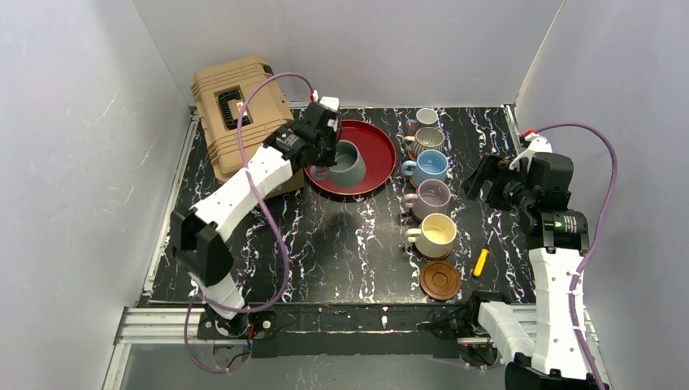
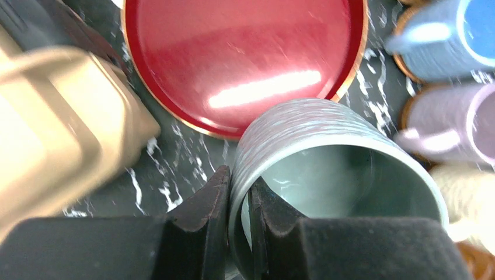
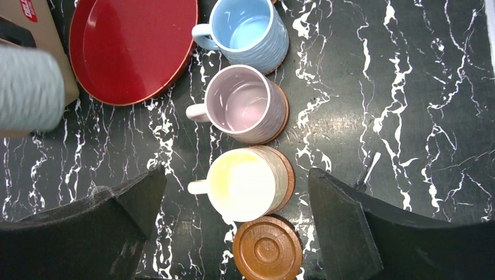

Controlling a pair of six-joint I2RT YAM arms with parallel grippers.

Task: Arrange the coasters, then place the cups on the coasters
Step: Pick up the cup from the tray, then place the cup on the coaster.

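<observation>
Gripping grey-green mug (image 1: 350,165), over red tray (image 1: 379,145)

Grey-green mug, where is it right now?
In the top view the grey-green mug is left of centre, over the red tray, its wall pinched by the left tool.

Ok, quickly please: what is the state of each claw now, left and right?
Left claw: closed on the rim of the grey-green mug.
Right claw: open, holding nothing.
</observation>
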